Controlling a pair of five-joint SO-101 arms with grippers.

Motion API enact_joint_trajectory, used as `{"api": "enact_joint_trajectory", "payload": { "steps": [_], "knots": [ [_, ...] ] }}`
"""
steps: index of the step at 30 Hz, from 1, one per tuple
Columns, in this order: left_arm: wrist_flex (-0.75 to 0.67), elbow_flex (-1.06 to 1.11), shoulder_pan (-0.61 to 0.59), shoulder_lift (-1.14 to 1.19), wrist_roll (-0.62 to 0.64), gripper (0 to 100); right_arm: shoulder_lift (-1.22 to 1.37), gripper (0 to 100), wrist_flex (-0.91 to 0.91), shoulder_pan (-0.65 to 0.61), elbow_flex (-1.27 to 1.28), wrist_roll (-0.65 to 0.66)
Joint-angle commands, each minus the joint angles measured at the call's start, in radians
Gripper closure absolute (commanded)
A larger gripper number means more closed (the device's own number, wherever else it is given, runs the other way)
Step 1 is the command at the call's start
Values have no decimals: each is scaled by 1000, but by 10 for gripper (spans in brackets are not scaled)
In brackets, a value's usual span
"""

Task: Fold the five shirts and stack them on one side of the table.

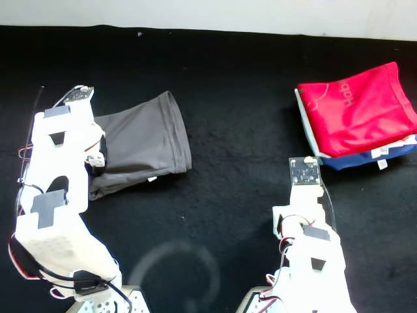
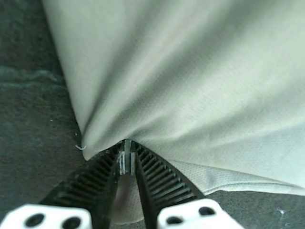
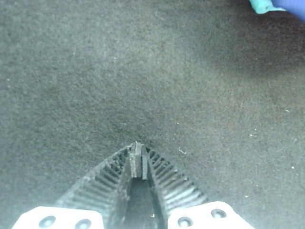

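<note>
Left claw [image 2: 127,161] tight on grey shirt [image 2: 190,86].

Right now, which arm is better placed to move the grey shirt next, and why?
Left: the left gripper pinches the grey shirt; the right gripper is shut on nothing over bare table.

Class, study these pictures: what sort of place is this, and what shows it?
Probably a robotics lab bench: white robot arms, a black-covered table, a grey shirt and a stack of folded shirts.
</note>
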Motion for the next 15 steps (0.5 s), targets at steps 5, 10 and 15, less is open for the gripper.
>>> {"api": "enact_joint_trajectory", "payload": {
  "steps": [5, 10, 15],
  "knots": [
    [72, -61, 56, -113, -12, 992, 8, 991, -18, -21, 5, 5],
    [141, -174, 81, -246, -11, 992, 8, 991, -18, -21, 5, 5],
    [-91, -196, 79, -193, -14, 992, 8, 991, -18, -21, 5, 5]
  ]
}}
